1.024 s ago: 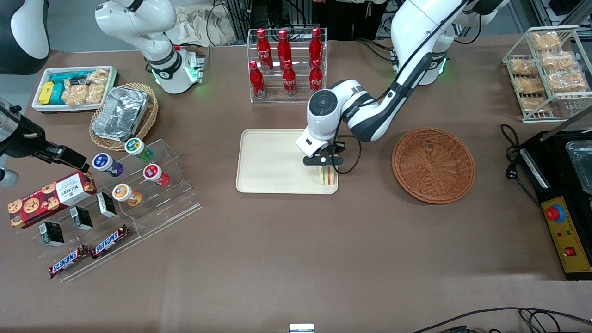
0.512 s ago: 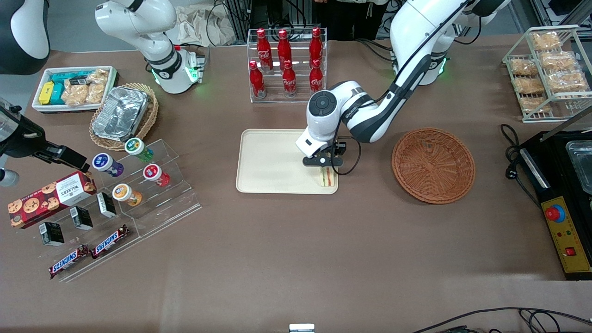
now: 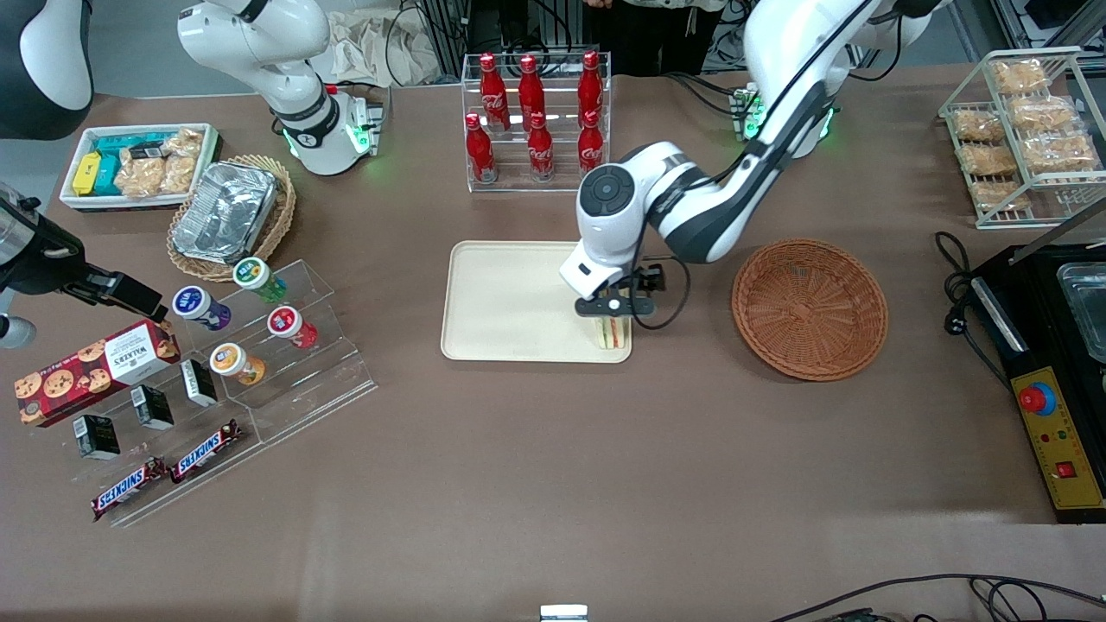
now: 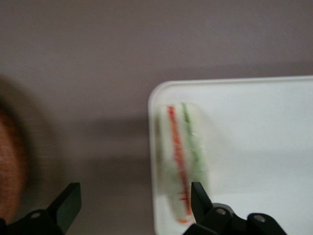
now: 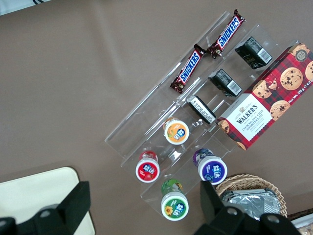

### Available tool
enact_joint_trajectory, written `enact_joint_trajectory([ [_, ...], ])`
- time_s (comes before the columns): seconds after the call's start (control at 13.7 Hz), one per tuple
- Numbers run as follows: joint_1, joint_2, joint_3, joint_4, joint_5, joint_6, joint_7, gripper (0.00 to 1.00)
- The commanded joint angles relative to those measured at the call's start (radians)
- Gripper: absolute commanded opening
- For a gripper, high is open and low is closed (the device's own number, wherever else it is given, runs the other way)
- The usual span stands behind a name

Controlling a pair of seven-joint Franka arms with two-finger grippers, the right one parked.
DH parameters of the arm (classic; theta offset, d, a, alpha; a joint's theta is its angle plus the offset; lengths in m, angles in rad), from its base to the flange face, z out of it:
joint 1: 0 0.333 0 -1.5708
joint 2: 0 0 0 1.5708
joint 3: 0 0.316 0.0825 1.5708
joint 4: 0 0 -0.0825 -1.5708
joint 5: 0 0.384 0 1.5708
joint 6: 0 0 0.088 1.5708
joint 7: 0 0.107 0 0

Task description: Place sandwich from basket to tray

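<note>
The sandwich [image 3: 612, 332] stands on its edge in the tray's [image 3: 510, 302] front corner, the corner nearest the basket [image 3: 810, 308]. My left gripper [image 3: 614, 306] hangs just above it, open and empty. In the left wrist view the sandwich [image 4: 181, 156] shows its red and green layers on the tray [image 4: 259, 122]. The gripper [image 4: 134, 196] is wide open, one fingertip [image 4: 199, 192] beside the sandwich and the other over bare table. The reddish-brown basket is empty, and its edge [image 4: 9, 161] shows blurred in the wrist view.
A rack of red cola bottles [image 3: 536, 121] stands farther from the camera than the tray. An acrylic stand of cups and snack bars [image 3: 259, 345], a tan basket holding a foil container [image 3: 229, 216] and a white bin [image 3: 138, 164] lie toward the parked arm's end. A wire snack rack [image 3: 1020, 138] and a black machine [image 3: 1054, 371] lie toward the working arm's end.
My gripper has shifted a little toward the basket and the arm's elbow has swung with it. The sandwich stays where it was on the tray.
</note>
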Motion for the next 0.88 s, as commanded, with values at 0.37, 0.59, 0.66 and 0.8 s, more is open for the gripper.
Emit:
enact_joint_trajectory([
  [0.37, 0.241, -0.194, -0.002, 0.124, -0.042, -0.275, 0.269, 1.00],
  [0.59, 0.333, -0.264, -0.001, 0.125, -0.035, -0.315, 0.354, 1.00],
  [0.66, 0.355, -0.283, 0.001, 0.125, -0.027, -0.315, 0.369, 0.99],
  [0.8, 0.416, -0.303, 0.001, 0.125, -0.028, -0.315, 0.421, 0.99],
])
